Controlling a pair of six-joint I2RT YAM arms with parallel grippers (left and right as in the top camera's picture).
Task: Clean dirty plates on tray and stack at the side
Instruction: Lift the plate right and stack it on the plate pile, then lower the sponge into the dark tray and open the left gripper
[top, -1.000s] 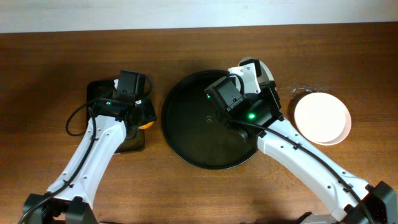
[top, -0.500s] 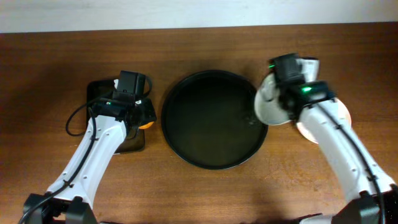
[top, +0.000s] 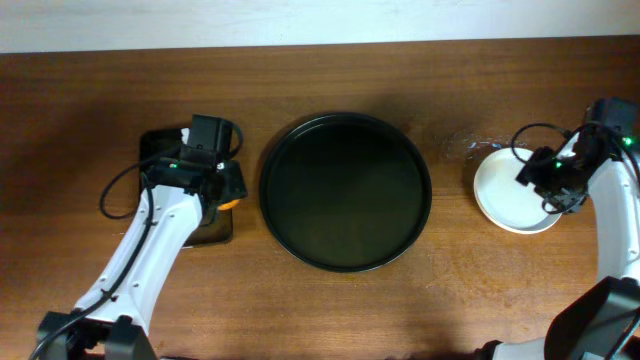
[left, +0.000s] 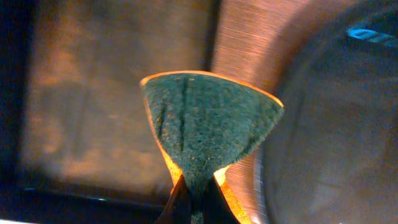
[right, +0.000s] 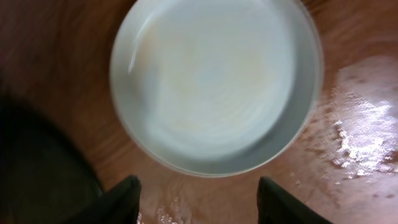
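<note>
The round black tray (top: 345, 192) lies mid-table with nothing on it. A white plate (top: 508, 190) rests on the wood to its right, and I cannot tell how many lie under it. My right gripper (top: 546, 184) hovers over that plate's right part. In the right wrist view the plate (right: 214, 81) looks almost plain white, just beyond my open right gripper (right: 199, 202), which holds nothing. My left gripper (top: 226, 188) stays left of the tray, shut on an orange-and-green sponge (left: 208, 127), whose pinched end sits in that gripper (left: 199, 205).
A small rectangular dark tray (top: 160, 150) lies under the left arm. Wet patches shine on the wood (right: 364, 130) beside the plate. The round tray's rim (left: 267, 180) runs close to the sponge's right.
My right arm swung from the tray's right edge out to the right with a white plate, set it down there, and the jaws opened. The left arm stayed put.
</note>
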